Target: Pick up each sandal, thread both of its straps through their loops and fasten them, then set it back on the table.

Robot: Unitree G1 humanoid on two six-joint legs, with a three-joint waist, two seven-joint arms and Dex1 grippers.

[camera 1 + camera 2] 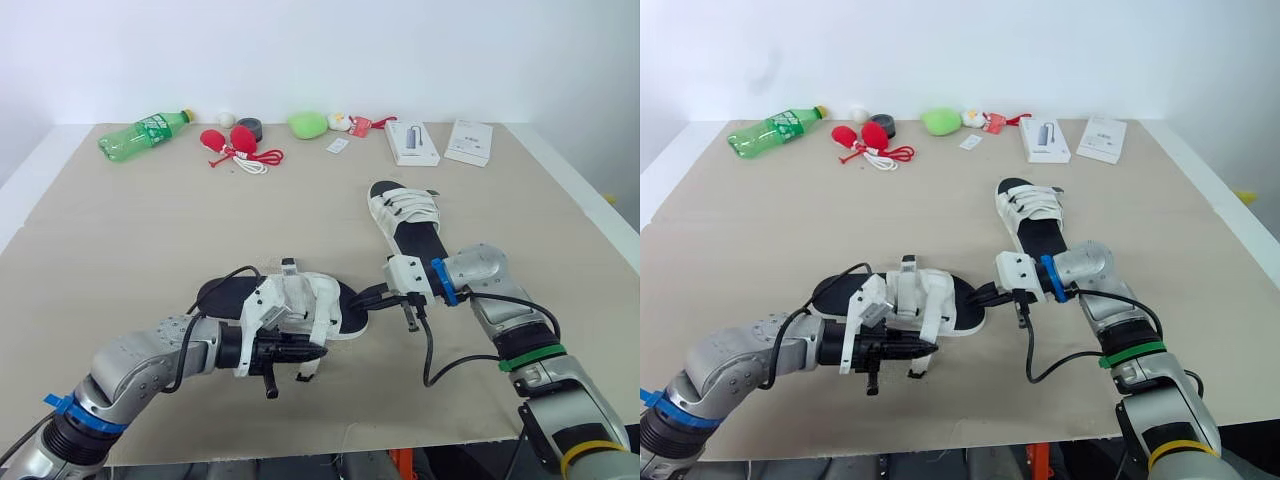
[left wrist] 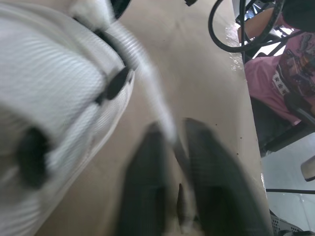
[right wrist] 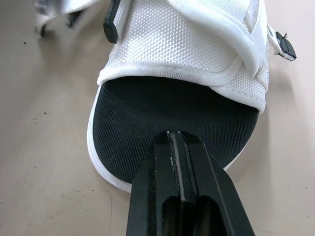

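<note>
Tan table (image 1: pixel 120 230): left gripper (image 2: pixel 172 133) closing on strap (image 2: pixel 150 81) of near sandal (image 1: pixel 325 300); right gripper (image 3: pixel 178 136) closed empty, tips touching its insole edge. Second sandal (image 1: pixel 405 225) at 1 o'clock.

two sandals (image 1: pixel 325 300) (image 1: pixel 405 222), one bottle (image 1: pixel 145 135), two boxes (image 1: pixel 412 142) (image 1: pixel 468 141)

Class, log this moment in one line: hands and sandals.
left hand: closing on white strap of near white mesh sandal | right hand: shut, touching its black footbed | far white sandal: on beige table

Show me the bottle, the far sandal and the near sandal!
bottle (image 1: pixel 148 132): left eye view, its label
far sandal (image 1: pixel 405 212): left eye view, its white straps
near sandal (image 1: pixel 325 300): left eye view, its white upper
</note>
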